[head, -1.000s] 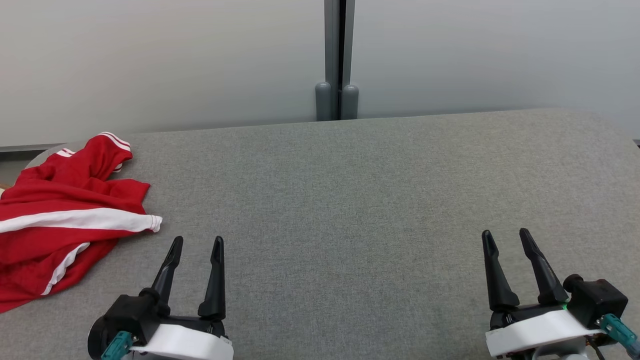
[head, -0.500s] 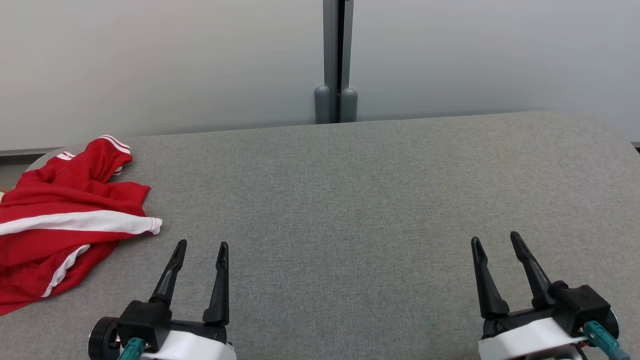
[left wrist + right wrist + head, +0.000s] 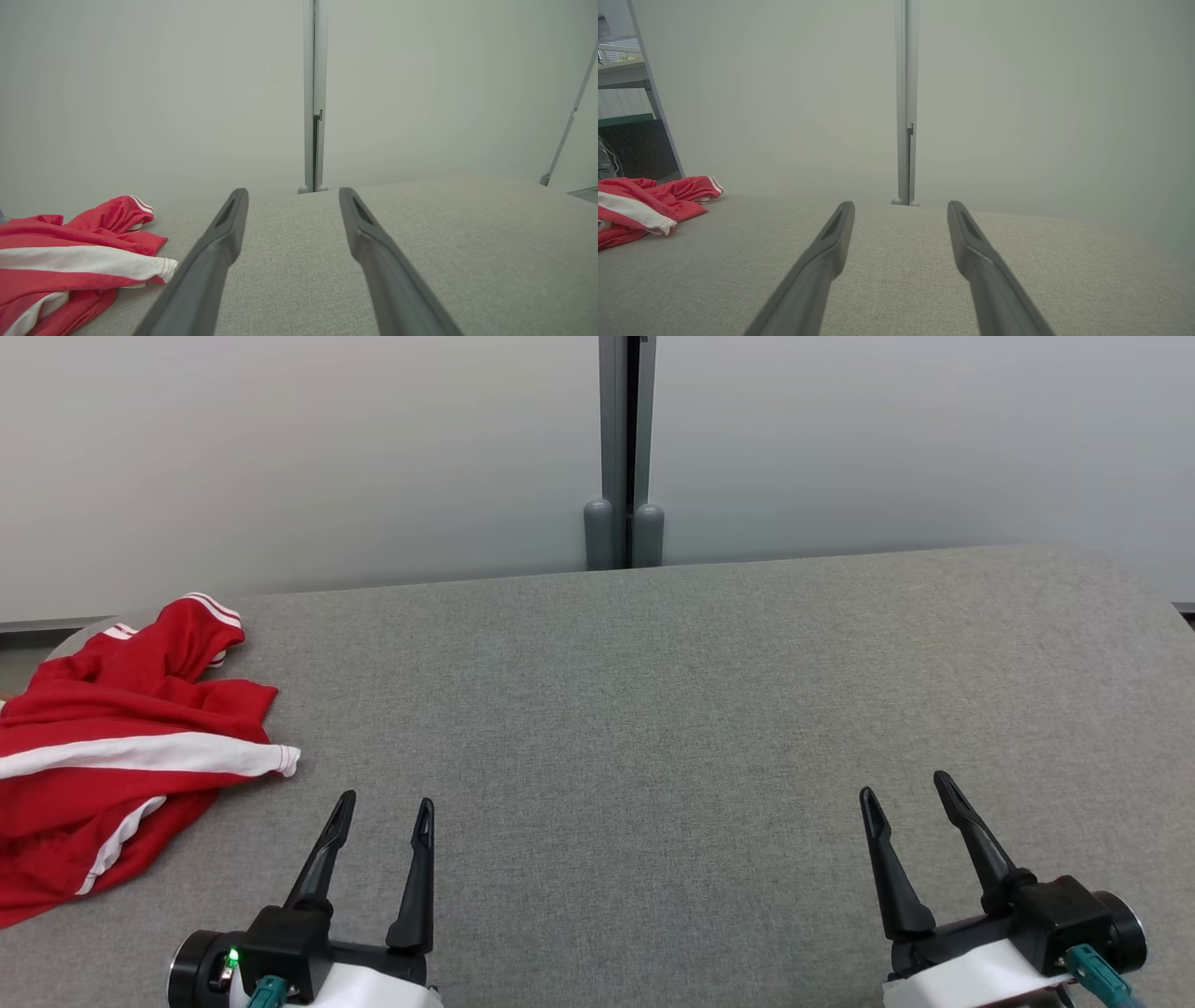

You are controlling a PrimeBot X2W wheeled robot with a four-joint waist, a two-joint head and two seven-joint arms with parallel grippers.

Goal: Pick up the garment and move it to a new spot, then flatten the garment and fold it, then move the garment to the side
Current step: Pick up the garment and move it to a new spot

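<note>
A crumpled red garment with white stripes (image 3: 112, 737) lies at the left end of the grey fabric-covered bench (image 3: 653, 709). Its broad white band runs left to right and ends toward the bench's middle, while a striped cuff points at the pale wall (image 3: 280, 457) behind. The robot's left pincer (image 3: 386, 799) and right pincer (image 3: 905, 783) hover over the near edge, both spread wide, empty and clear of the cloth. Since a second ago both pincers have edged inward and back; the garment has not moved.

Head above — wrists low along table (image 3: 653, 709)
</note>
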